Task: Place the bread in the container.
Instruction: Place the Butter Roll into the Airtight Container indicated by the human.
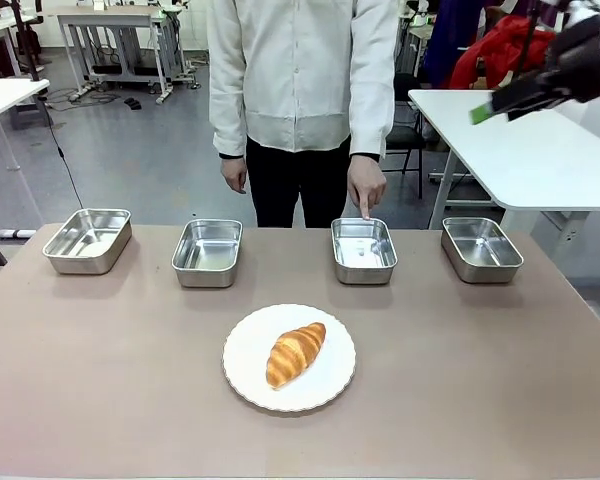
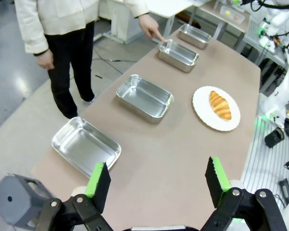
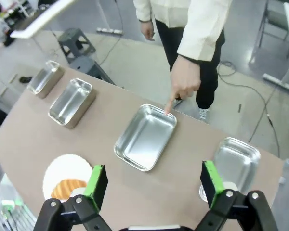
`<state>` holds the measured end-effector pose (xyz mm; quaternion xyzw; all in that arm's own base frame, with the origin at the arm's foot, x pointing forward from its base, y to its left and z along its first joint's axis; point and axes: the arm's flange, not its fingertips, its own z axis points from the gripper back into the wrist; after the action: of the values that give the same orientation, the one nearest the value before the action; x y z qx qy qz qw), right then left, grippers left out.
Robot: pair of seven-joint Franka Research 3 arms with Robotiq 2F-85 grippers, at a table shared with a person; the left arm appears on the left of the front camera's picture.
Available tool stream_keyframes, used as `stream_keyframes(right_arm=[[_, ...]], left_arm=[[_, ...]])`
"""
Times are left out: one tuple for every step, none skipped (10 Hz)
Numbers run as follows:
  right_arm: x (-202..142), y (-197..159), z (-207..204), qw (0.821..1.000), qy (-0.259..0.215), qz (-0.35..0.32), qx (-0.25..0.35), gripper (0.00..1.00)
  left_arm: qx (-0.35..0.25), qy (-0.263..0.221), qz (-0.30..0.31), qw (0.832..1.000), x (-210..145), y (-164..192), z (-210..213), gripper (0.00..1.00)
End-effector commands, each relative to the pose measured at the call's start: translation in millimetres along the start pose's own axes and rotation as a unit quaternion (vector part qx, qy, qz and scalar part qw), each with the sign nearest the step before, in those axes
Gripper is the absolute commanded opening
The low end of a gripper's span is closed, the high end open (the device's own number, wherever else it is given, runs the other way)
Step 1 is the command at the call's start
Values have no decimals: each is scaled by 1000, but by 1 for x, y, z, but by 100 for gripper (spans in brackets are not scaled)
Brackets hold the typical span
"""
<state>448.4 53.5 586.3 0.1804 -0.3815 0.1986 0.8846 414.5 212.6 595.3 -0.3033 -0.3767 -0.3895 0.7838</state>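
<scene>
The bread point(image 1: 296, 353) is a golden-brown croissant lying on a round white plate point(image 1: 245, 375) at the table's middle front. Four steel pans stand in a row behind it. The person's hand point(image 1: 365, 190) points a finger down at the far rim of the third pan from the left, the container point(image 1: 364, 250). My right gripper point(image 1: 490, 108) hangs high at the upper right, open and holding nothing. From its wrist I see the container point(image 3: 145, 137), the pointing hand point(image 3: 185, 84) and the bread point(image 3: 67, 188). My left gripper point(image 2: 158, 180) is open, high above the table's left end, far from the bread point(image 2: 220, 105).
The other pans point(image 1: 88, 240) point(image 1: 207, 252) point(image 1: 481, 248) are empty. A white table point(image 1: 540, 150) stands beyond the right corner, under my right gripper. Bare tabletop lies around the plate and along the front edge.
</scene>
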Motion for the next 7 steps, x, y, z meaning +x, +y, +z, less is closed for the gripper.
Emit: stream_keyframes(right_arm=[[7,44,-23,995,34,-81,-44,100],[7,72,-46,989,49,-114,-74,100],[4,98,-71,979,70,-150,-116,100],[-3,126,-97,967,98,-188,-140,100],[-12,147,-119,958,124,-208,-153,100],[-25,168,-138,954,156,-213,-144,100],[-32,183,-151,951,178,-216,-131,100]], left_arm=[[-3,-3,-6,1000,0,-2,2,100],[-3,-3,-6,1000,0,-2,2,100],[-3,-3,-6,1000,0,-2,2,100],[-3,-3,-6,1000,0,-2,2,100],[-3,-3,-6,1000,0,-2,2,100],[-3,-3,-6,1000,0,-2,2,100],[-3,-3,-6,1000,0,-2,2,100]])
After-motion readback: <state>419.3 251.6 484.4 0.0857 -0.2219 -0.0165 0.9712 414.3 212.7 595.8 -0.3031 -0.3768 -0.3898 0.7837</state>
